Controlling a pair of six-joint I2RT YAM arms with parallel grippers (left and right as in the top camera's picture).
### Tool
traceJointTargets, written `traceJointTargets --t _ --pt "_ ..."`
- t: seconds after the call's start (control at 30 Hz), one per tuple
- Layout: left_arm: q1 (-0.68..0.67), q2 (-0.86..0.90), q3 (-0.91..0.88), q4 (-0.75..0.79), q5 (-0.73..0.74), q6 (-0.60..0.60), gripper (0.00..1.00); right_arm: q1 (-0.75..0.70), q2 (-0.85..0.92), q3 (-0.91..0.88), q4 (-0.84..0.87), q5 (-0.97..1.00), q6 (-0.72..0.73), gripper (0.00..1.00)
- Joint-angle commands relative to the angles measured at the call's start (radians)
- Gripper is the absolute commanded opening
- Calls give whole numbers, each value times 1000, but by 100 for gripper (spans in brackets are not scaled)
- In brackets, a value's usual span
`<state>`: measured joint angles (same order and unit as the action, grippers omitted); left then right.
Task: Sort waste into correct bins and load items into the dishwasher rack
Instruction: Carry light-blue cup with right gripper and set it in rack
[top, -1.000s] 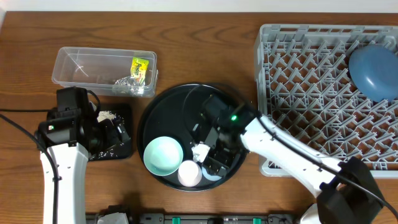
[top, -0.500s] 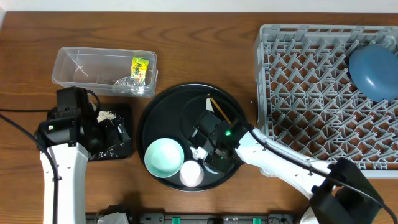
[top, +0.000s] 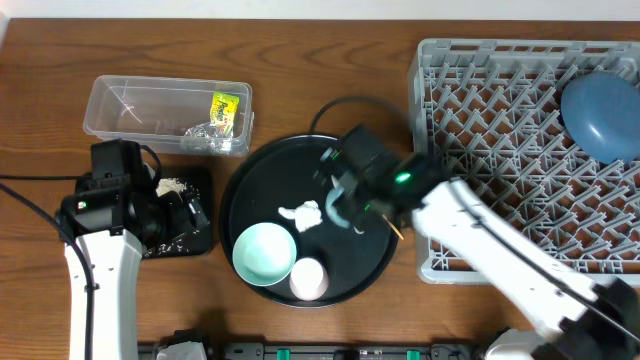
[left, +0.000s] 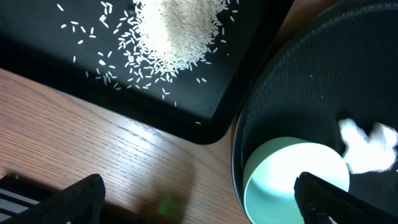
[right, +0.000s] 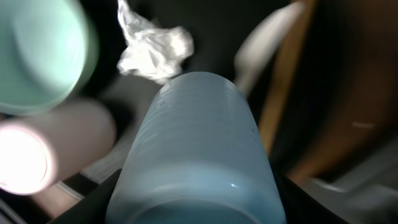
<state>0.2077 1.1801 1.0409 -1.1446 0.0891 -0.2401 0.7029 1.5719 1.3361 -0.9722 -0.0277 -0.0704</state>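
Dishwasher rack (top: 480, 120), a large square of grey moulded plastic with a grid of upright pegs, fills the far-right corner of the bench (top: 330, 80). It carries only the dark-blue bowl (top: 603, 115), wide and smooth, near its right side, so I judge loading barely begun. Mid-bench toward the near edge, the round black tray (top: 262, 180), glossy and shallow, holds most of what is left. Close to the far-left corner, the clear tub (top: 110, 100), thin see-through plastic with rounded corners, appears to hold its share already. By the left edge, the shallow black tray (left: 205, 93) has a flat floor and a low lip. The mint-green bowl (top: 263, 250), round and satiny, and the pink cup (top: 308, 278) just beside it wait on the round tray near its near rim. The right pincer (top: 340, 205) is clamped on the light-blue cup (right: 199, 143), a finely ridged plastic cylinder, above the round tray and not yet at the rack. The left pincer (left: 199, 183) hangs with fingers wide apart over the bench between the two black trays, holding nothing. The white tissue (top: 302, 214), soft and crumpled, is the one piece of waste not yet binned. The yellow-green packet (top: 228, 110), flat and printed, and the crinkly clear wrapper (top: 205, 135) lie in the tub. The chopsticks (right: 283, 87) show as a blurred tan strip, and a pale curve beside them may be the white knife (right: 264, 43). The rice (left: 177, 34), small dry grains, is heaped on the shallow tray.
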Motion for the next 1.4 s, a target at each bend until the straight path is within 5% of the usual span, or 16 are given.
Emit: traceJointTargets --t 0.0,0.37,0.7,1.37 --pt "5 -3 10 -2 -19 -12 98 -130 -72 44 -26 24 82 54" --pt "5 -3 10 -2 -19 -13 98 -729 -180 44 -147 86 174 53" --pt "5 -3 10 1 -19 -12 98 -1192 -130 43 -23 126 110 43" --pt "5 -3 10 1 -19 -13 98 -1392 122 43 128 136 98 43"
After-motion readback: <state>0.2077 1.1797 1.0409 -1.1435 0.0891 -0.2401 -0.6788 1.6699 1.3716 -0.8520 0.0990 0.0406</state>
